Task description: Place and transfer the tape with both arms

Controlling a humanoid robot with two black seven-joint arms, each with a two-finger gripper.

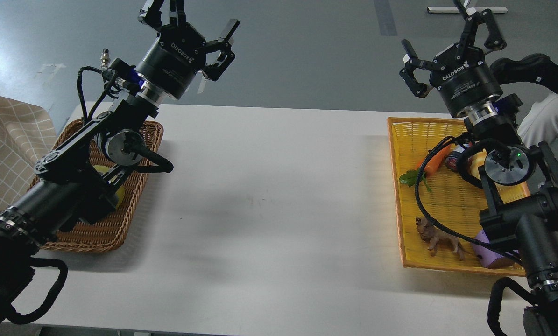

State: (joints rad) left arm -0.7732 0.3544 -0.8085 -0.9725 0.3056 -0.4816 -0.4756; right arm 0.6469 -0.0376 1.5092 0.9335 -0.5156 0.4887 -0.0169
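Observation:
The yellow tape roll (116, 195) lies in the brown wicker basket (120, 224) at the table's left. My left arm covers nearly all of it; only thin yellow slivers show. My left gripper (187, 21) is open and empty, raised high beyond the table's far edge, above and behind the basket. My right gripper (451, 32) is open and empty, raised high behind the yellow tray (395, 186) at the right.
The yellow tray holds a toy carrot (430, 161), a small can (454, 158), a pale yellow croissant toy (476, 163), a brown lion figure (440, 238) and a purple block (486, 249). A checked cloth (3, 149) lies at the far left.

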